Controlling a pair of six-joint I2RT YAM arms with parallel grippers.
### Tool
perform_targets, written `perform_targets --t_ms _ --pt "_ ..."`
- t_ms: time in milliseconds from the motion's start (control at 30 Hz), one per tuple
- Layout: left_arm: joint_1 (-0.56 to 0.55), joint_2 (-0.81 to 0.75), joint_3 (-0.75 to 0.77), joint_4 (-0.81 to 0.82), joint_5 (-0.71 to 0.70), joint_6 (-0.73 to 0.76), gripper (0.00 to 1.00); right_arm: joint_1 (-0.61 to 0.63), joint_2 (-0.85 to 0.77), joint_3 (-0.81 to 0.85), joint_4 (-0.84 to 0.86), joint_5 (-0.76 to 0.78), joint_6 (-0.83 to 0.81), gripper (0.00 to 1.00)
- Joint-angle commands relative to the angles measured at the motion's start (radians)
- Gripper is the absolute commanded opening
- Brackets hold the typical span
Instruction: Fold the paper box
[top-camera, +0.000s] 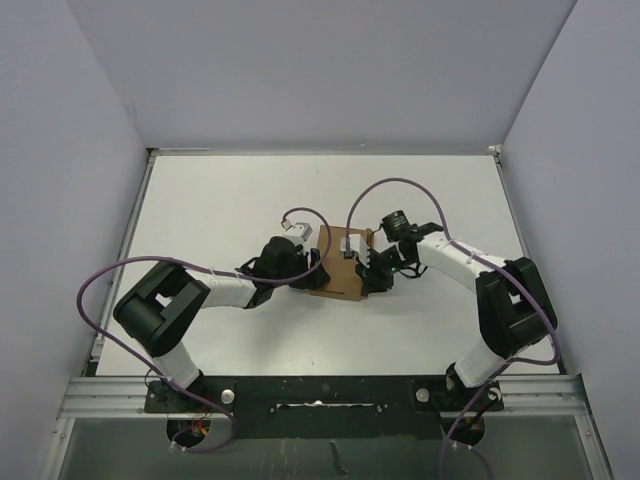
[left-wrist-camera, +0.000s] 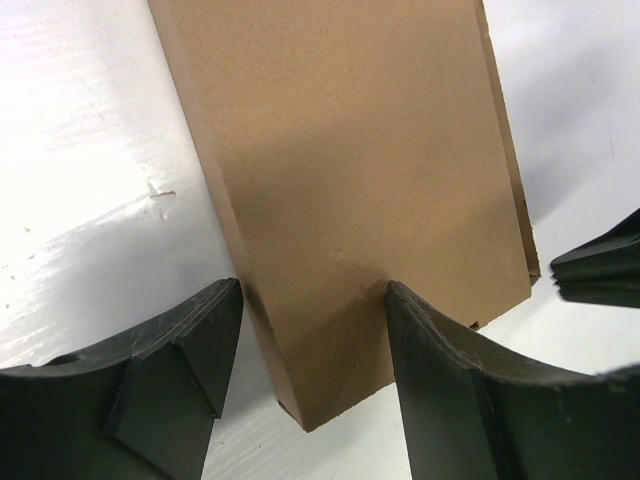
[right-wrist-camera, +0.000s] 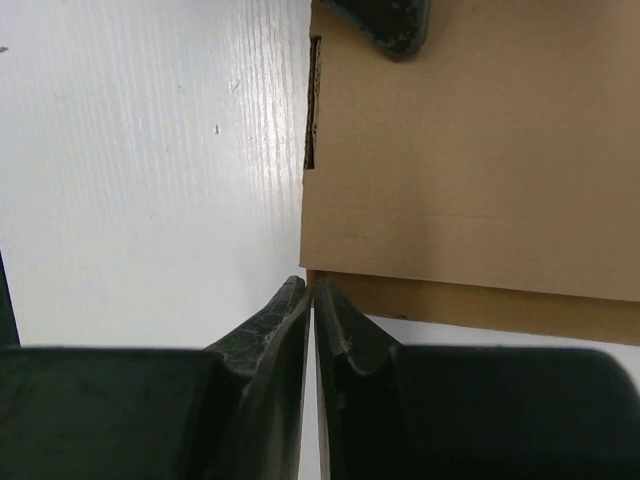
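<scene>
Left gripper (top-camera: 317, 271), right gripper (top-camera: 369, 274) crowd paper box (top-camera: 339, 286); far table (top-camera: 300, 185) passable.

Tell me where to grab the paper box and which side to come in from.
Probably best to grip the paper box by its narrow end, coming in low from the left arm's side. It lies flat on the table, so its broad top offers no pinch, and that end's corner sits inside the open left claw.

Right pincer (right-wrist-camera: 312, 300) closed, tips at paper box (right-wrist-camera: 470, 170) corner.
</scene>
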Motion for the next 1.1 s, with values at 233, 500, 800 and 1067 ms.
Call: perform_targets --t_ms 233,500,800,1067 --pt "0.0 0.01 0.018 -0.031 0.018 0.007 0.58 -0.075 -0.082 0.049 -0.032 -0.11 -0.075 0.1" --pt "0.001 0.015 0.029 -0.033 0.027 0.012 0.57 -0.205 -0.005 0.053 0.047 0.021 0.09 0.0" --pt "0.003 0.022 0.038 -0.027 0.042 0.02 0.58 -0.201 0.072 0.055 0.066 -0.001 0.148 0.0" --pt "0.002 0.038 0.054 -0.024 0.058 0.024 0.57 -0.137 0.123 0.054 0.08 -0.011 0.159 0.0"
